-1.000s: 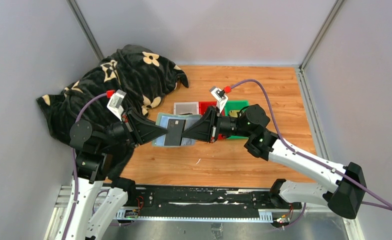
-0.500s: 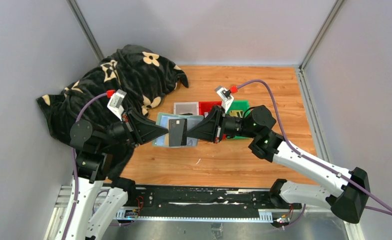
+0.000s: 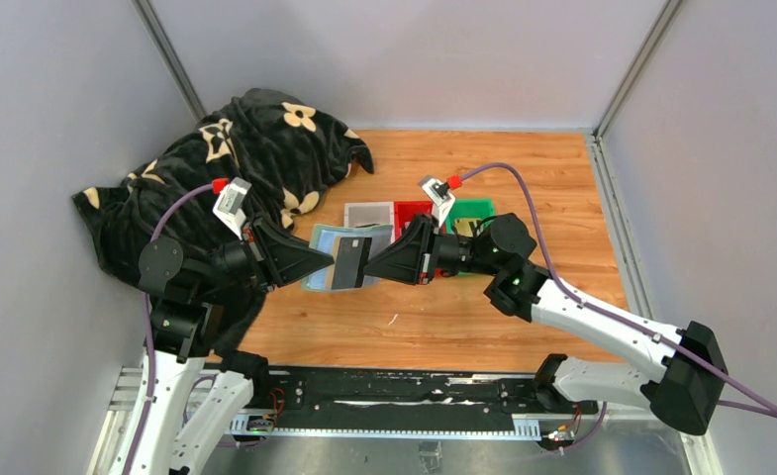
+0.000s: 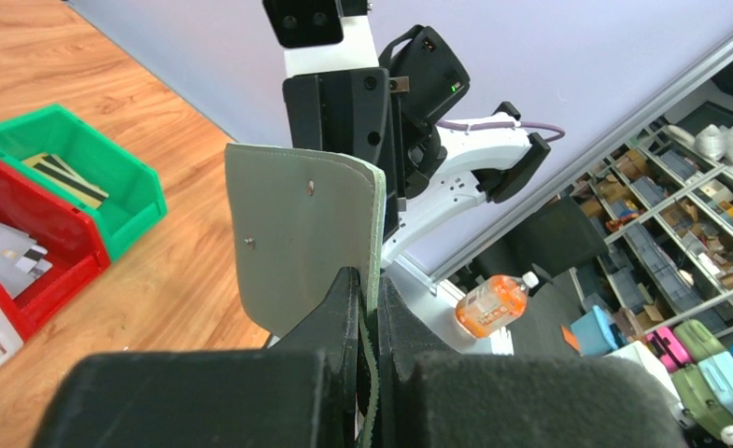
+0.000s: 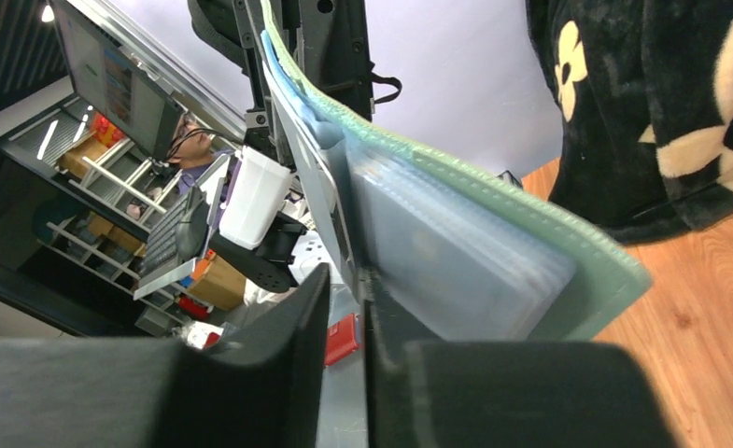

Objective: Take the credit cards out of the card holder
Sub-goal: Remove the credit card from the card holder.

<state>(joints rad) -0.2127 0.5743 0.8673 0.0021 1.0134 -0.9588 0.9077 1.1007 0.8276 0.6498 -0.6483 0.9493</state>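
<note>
The sage-green card holder (image 3: 323, 238) hangs open in the air over the table, with my left gripper (image 3: 327, 260) shut on its left edge. The left wrist view shows that grey-green flap (image 4: 297, 233) pinched between my fingers. A black credit card (image 3: 349, 262) lies across the middle of the holder. My right gripper (image 3: 369, 265) is at that card, its jaws a narrow gap apart. In the right wrist view the holder's clear slots (image 5: 465, 252) sit just beyond my right gripper (image 5: 346, 280). Gold-striped cards (image 4: 68, 180) lie in the green tray, silvery ones (image 4: 3, 254) in the red tray.
A white tray (image 3: 367, 214), a red tray (image 3: 411, 209) and a green tray (image 3: 475, 209) stand in a row behind the holder. A black flowered blanket (image 3: 236, 163) is heaped at the back left. Grey walls close in the wooden table (image 3: 523, 178).
My right gripper first pulled to the right with the black card, then came back towards the holder, and its jaws have parted a little. The left gripper kept its hold, unmoved.
</note>
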